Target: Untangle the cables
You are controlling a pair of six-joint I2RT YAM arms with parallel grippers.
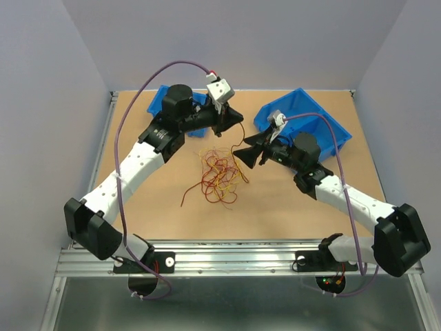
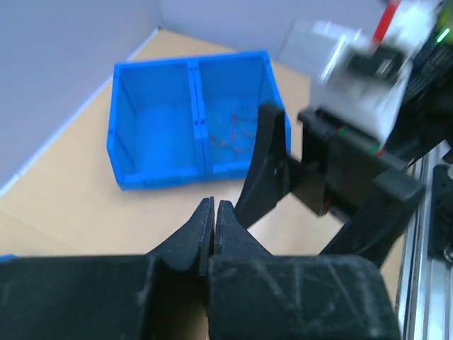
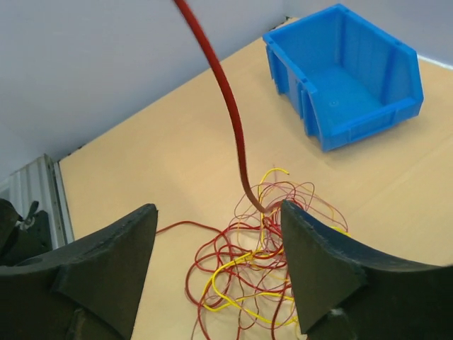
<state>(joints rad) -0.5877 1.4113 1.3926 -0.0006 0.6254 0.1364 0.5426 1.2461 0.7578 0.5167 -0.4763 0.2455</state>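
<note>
Left arm (image 1: 138, 162) and right arm (image 1: 344, 196) bend inward toward the cable pile (image 1: 219, 176).
Left gripper (image 2: 214, 212) pinches a red cable (image 3: 230, 106) above the pile; right gripper (image 3: 218, 212) hovers spread beside it.

No readable text, labels or numbers anywhere.

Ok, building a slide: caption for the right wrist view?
Open right gripper over the tangled cables, one red strand rising out of frame, blue bin behind.

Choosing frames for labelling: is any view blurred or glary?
Left wrist: the right arm's white camera housing is smeared, the blue bin soft. Right wrist: the cables are crisp. Top external: even light, no glare.
</note>
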